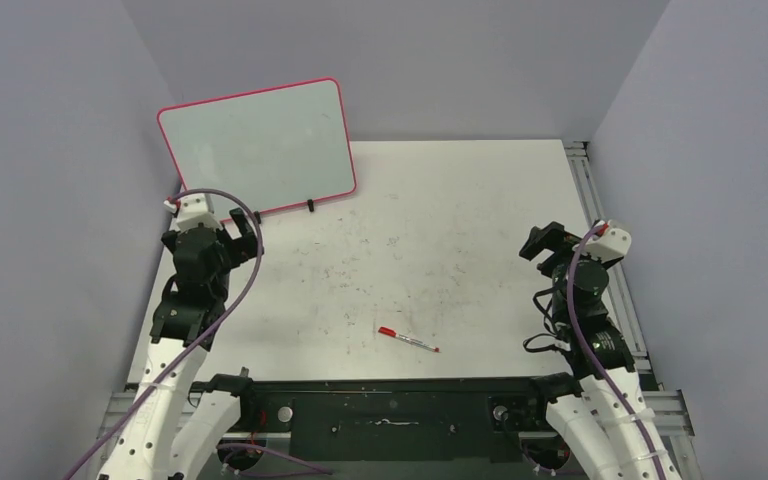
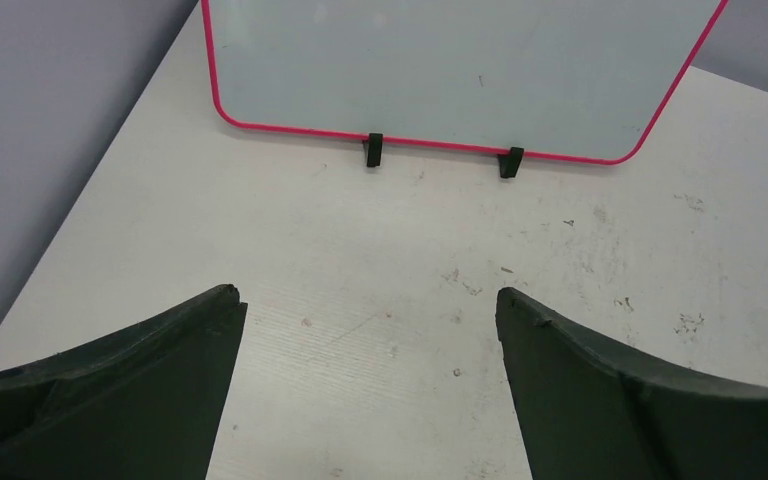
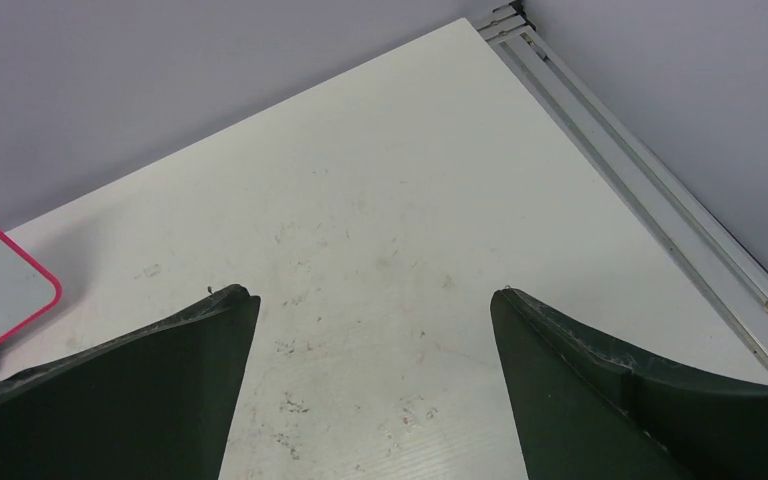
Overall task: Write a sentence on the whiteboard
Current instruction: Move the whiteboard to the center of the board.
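At the far left corner of the table [image 1: 460, 200], the whiteboard [image 1: 253, 150] stands propped on its lower long edge. Its pink-red rim is clear all round in the top view except at the lower left corner, which the left arm's wrist covers. From the left wrist view the board's upper part is cut off by the frame, but both black clip feet [image 2: 374, 150] show plainly on the bottom edge, resting on the tabletop. The right wrist view catches only one rounded corner and one foot at its left edge. Whether anything is written on the glossy pale surface is hard to make out: a few faint specks, nothing legible. The left gripper [image 2: 365, 295] hovers near the front of the board, its fingers spread wide with bare table between them. The right gripper [image 3: 370, 295], well apart over the right side of the table, is likewise spread wide and holds nothing. A pen [image 1: 408, 340] with a red cap lies on the near middle of the table, seen only from above; neither wrist camera catches it. A metal rail [image 3: 640, 190] along the table's right edge is sharpest in the right wrist view
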### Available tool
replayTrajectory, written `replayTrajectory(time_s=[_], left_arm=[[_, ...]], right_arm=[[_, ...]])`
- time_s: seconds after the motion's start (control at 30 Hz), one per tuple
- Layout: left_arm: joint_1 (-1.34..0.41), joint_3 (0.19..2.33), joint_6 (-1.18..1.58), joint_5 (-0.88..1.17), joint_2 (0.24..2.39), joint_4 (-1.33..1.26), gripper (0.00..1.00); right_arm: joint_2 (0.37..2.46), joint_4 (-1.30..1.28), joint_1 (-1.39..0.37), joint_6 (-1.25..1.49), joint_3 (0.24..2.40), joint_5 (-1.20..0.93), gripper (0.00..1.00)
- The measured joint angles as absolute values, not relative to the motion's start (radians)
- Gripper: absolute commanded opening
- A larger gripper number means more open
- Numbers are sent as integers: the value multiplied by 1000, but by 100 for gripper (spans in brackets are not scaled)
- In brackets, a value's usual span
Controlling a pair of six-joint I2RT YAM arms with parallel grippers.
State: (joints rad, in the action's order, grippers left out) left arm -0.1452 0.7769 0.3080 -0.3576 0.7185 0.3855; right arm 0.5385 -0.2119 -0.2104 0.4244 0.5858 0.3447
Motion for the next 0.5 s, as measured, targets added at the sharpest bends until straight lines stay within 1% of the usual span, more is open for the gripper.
replayTrajectory(time_s=[0.37,0.5], left_arm=[[-145,819,336,-361,869,432,96],[-134,819,329,-319,922,429,96]], right_arm=[[522,-235,-210,411,599,323,90],[522,-237,-210,404,599,303,90]])
